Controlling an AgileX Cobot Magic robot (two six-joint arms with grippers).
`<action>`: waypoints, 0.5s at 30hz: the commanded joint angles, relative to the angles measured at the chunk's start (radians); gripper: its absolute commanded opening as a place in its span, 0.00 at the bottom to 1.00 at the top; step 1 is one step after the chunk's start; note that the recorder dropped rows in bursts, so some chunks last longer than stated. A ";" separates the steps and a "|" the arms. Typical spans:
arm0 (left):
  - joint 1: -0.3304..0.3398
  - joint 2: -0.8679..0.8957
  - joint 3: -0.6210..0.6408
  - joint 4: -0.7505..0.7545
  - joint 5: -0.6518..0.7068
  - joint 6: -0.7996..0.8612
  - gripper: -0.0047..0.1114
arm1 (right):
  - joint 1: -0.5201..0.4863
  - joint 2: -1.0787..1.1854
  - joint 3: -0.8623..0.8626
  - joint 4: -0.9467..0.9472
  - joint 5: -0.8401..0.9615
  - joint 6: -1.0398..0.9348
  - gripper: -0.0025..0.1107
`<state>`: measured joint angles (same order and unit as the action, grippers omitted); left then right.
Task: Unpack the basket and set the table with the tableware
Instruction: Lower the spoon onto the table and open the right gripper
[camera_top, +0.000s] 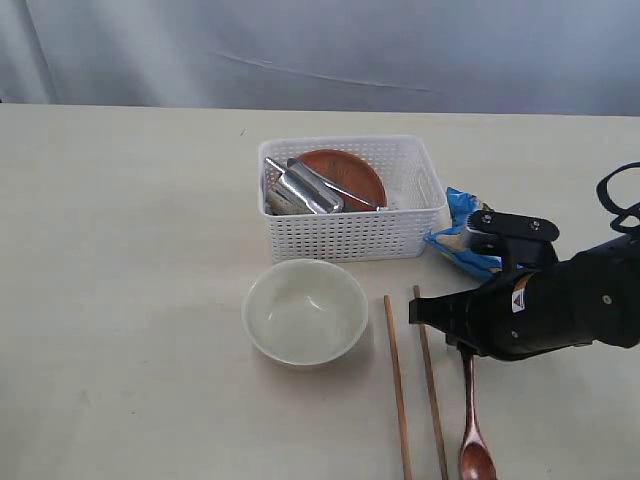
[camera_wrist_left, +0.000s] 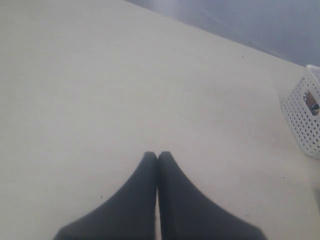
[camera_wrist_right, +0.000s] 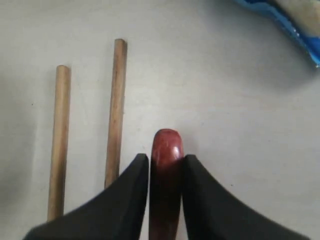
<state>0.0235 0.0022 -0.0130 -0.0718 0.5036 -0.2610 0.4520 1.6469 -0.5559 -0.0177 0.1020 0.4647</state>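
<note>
Reddish spoon (camera_wrist_right: 166, 145) end clasped by right gripper (camera_wrist_right: 166, 157) | exterior: contact hidden

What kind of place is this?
Probably a staged tabletop test area rather than a home: a broad pale table, a plain grey curtain behind it, and a white basket holding a reddish plate.

My left claw (camera_wrist_left: 157, 156) is closed, its two dark fingers (camera_wrist_left: 135, 200) pressed flat together at the tips, with nothing between them; under and ahead of it I see only bare pale desk (camera_wrist_left: 100, 80); one corner of the white lattice basket (camera_wrist_left: 302, 117) stands on the desk, well apart from the claw and cut off by the frame; something dark and shiny shows through its holes, too small to name; a grey backdrop (camera_wrist_left: 260, 20) runs beyond the desk's far edge.
</note>
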 joint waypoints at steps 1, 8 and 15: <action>-0.007 -0.002 0.006 -0.003 -0.005 -0.002 0.04 | -0.007 0.002 0.002 -0.010 -0.011 0.018 0.35; -0.007 -0.002 0.006 -0.003 -0.005 -0.002 0.04 | -0.007 0.001 0.002 -0.010 -0.011 0.007 0.36; -0.007 -0.002 0.006 -0.003 -0.005 -0.002 0.04 | -0.007 -0.089 -0.093 -0.010 0.168 -0.092 0.36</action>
<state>0.0235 0.0022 -0.0130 -0.0718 0.5036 -0.2610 0.4520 1.6055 -0.6042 -0.0177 0.1951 0.4250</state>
